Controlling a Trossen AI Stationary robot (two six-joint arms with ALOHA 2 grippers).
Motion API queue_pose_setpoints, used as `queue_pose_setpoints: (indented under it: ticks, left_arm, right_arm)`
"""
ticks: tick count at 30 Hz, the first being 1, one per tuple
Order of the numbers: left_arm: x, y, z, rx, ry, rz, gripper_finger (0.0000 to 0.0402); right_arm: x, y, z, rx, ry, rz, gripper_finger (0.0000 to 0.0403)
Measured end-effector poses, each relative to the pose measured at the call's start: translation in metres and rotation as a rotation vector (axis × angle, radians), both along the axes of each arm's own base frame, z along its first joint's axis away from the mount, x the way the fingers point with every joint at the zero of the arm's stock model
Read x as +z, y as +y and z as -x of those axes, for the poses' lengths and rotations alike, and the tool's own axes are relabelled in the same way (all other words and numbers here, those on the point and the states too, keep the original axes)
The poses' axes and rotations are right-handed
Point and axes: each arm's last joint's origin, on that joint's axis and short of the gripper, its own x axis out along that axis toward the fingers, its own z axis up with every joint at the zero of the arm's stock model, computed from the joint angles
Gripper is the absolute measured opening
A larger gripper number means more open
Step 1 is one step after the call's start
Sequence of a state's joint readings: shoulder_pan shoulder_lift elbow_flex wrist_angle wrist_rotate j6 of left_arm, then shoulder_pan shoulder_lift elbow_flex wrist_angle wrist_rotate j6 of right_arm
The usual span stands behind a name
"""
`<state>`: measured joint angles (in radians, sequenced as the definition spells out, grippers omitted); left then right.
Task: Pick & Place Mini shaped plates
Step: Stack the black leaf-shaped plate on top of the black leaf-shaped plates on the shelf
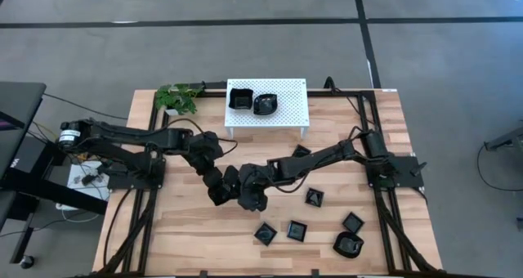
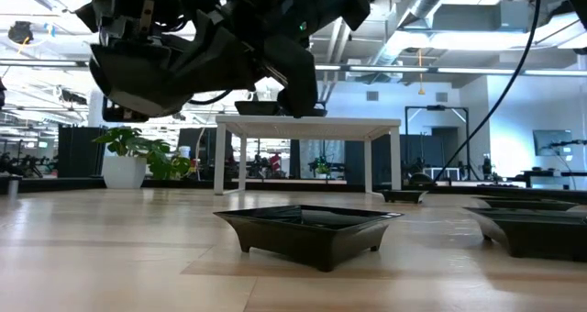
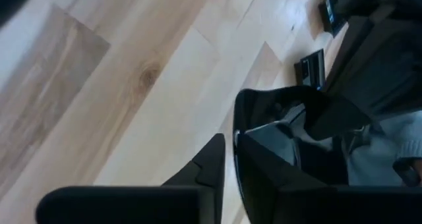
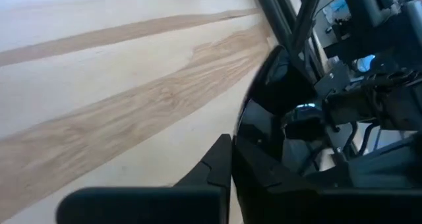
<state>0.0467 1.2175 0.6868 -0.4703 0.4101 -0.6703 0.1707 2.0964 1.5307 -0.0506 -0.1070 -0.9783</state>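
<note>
Meeting mid-counter (image 1: 163,229), left tool (image 1: 219,188) and right tool (image 1: 249,195) — both clamped on one black plate (image 3: 277,138) — hang above it

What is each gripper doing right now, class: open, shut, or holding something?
Left gripper: shut on a black plate, above mid-table.
Right gripper: shut on the same black plate, so both hold it.
</note>
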Motion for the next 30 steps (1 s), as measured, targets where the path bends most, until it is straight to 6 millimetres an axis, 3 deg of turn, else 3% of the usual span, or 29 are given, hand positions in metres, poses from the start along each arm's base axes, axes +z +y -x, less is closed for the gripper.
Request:
queue_pose_setpoints:
  ticks: [14, 25, 30]
  left_arm:
    - [0.005, 0.003, -0.008, 0.016, -0.112, -0.092, 0.0118]
    - [0.012, 0.003, -0.017, -0.061, -0.281, -0.286, 0.0107]
    - [0.017, -0.010, -0.022, -0.179, -0.394, -0.434, 0.0096]
  right_arm:
    - [0.001, -0.001, 0.001, -0.062, 0.030, -0.079, 0.0004]
    - [-0.011, 0.005, 0.013, -0.243, 0.225, -0.145, 0.0004]
    - [0.005, 0.014, 0.030, -0.382, 0.246, -0.026, 0.0002]
